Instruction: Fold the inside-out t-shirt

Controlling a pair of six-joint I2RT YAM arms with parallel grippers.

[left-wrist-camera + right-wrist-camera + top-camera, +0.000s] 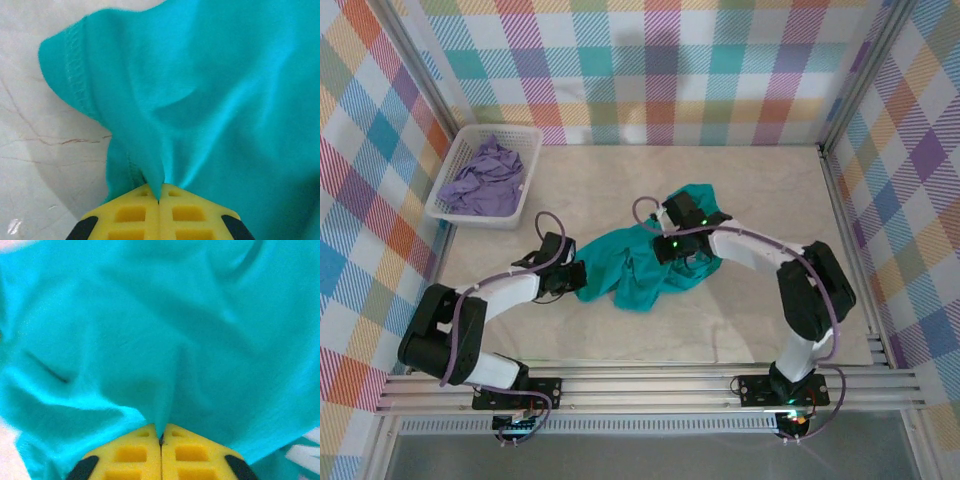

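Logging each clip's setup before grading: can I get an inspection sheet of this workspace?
Surface: pale marbled table, faint reddish veins, no spills seen.
Job's things: teal t-shirt, crumpled mid-table, not folded, stitched hem showing.
Clutter: white basket at the far left, holding a lavender garment.
Grippers: left gripper and right gripper both shut, each pinching t-shirt fabric.
Cables: purple cables looped along both arms.
Surroundings: plaid walls on three sides; aluminium rails at the near edge.
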